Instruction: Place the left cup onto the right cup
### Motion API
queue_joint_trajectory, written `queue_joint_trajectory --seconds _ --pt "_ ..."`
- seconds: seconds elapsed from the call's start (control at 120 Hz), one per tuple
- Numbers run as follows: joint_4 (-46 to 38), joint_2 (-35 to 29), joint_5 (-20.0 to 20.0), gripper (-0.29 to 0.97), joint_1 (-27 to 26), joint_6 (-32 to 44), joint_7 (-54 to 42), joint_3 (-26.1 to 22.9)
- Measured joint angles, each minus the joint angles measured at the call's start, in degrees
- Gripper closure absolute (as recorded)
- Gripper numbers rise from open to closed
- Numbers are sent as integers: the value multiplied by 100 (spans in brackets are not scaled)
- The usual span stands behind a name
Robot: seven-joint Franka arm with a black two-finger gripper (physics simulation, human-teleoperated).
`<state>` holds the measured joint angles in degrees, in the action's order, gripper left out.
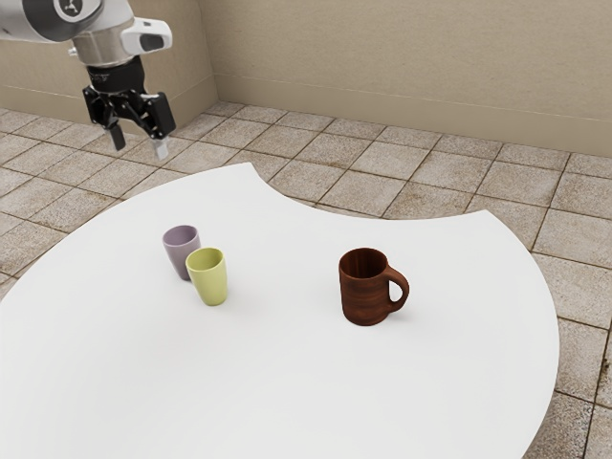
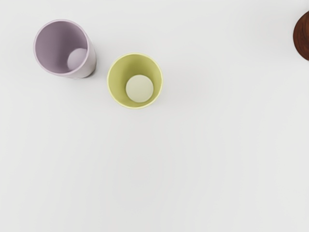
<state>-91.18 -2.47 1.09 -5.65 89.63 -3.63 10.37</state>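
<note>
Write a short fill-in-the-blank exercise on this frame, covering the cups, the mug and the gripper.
1. The purple cup and the green cup both stand ____ on the table, mouths up.
2. Only the ____ mug has a handle.
3. The gripper hangs high, clear of both cups, its fingers ____ and holding nothing.

Missing words: upright; brown; open.

No text, label, brand, number or sign can be read anywhere. The purple cup (image 1: 180, 251), green cup (image 1: 207, 275), brown mug (image 1: 368, 287) and white table (image 1: 287, 382) have plain, unmarked surfaces.
</note>
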Motion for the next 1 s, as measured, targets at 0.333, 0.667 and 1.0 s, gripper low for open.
queue_joint_trajectory --seconds 0.333,0.667,1.0 --pt "-4 63 22 2 112 64 162 0" --pt "-136 775 23 3 244 613 -12 84" --pt "-165 1561 -51 3 618 1246 -290 79"
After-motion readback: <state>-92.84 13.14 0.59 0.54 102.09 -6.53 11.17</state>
